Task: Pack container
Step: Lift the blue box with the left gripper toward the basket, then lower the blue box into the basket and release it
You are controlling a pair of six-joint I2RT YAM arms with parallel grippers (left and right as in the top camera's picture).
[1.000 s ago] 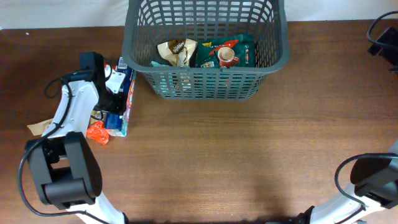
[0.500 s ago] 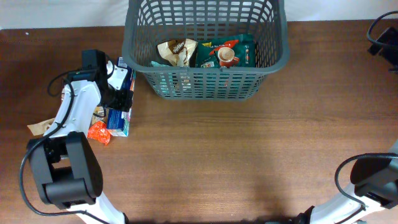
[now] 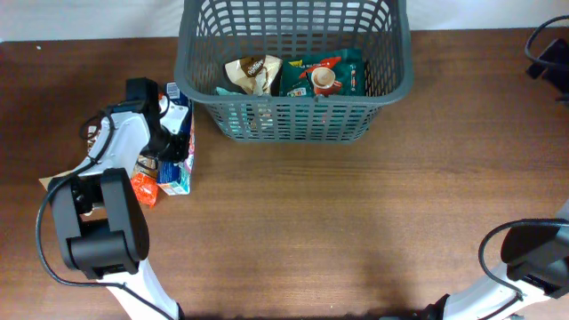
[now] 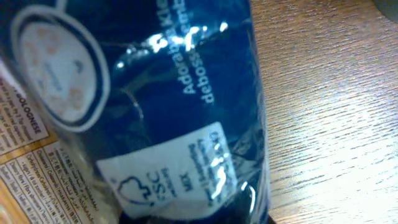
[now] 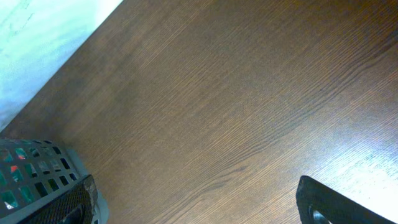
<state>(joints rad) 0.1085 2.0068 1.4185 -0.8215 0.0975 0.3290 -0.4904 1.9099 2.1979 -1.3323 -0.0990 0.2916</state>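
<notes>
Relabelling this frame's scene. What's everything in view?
table: 1, brown wood, under everything
container: 1, dark grey, top centre
tan packet: 1, tan, inside container, left
green packet: 1, green, inside container, right
blue packet: 1, blue, on table left of container
orange packet: 1, orange-red, beside blue packet
paper scrap: 1, brown, far left
left gripper: 1, closed on blue packet
right gripper: 1, open, over bare table by container corner

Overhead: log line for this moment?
left gripper: at blue packet beside container, gripping it | container: tan packet, green packet inside | right gripper: open, above table
</notes>
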